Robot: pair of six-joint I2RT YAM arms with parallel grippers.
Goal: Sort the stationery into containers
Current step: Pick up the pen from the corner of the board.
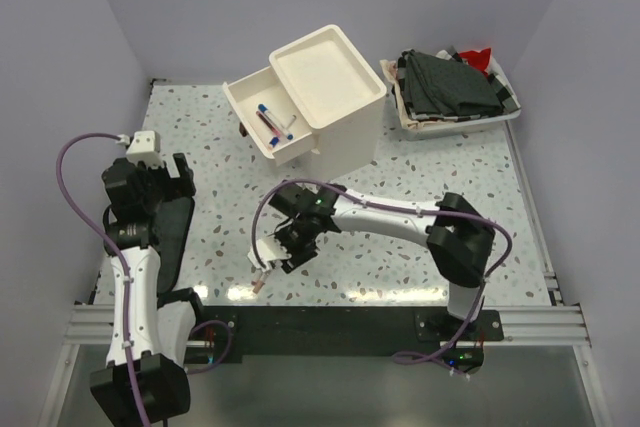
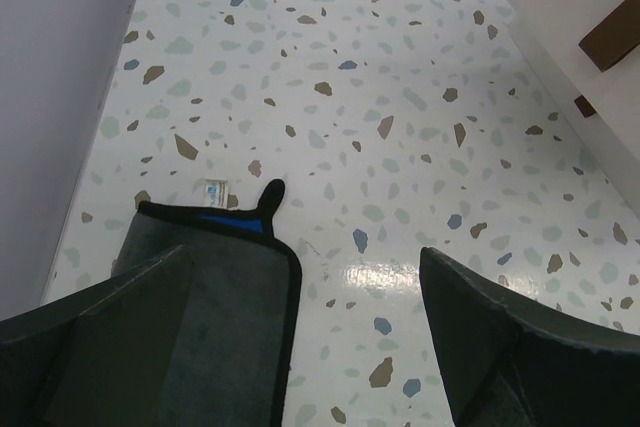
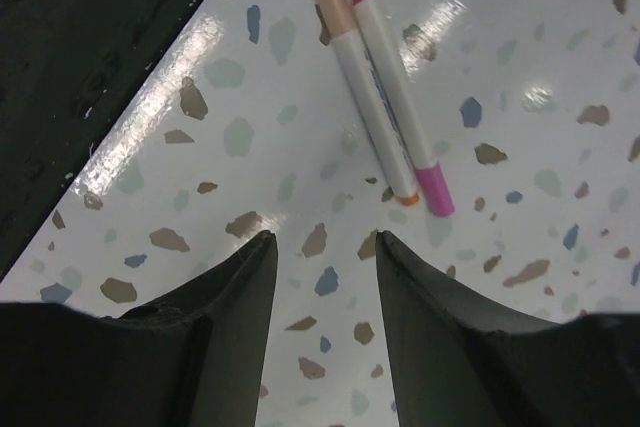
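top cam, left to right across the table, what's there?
dark mat → open drawer holding blue-capped pens → cream cabinet → white tray of dark cloths

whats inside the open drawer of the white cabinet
The pulled-out cream drawer holds a few thin pens: white ones with blue caps and a dark red one. Its inner end runs into the cream-white cube cabinet, so anything there is hidden.
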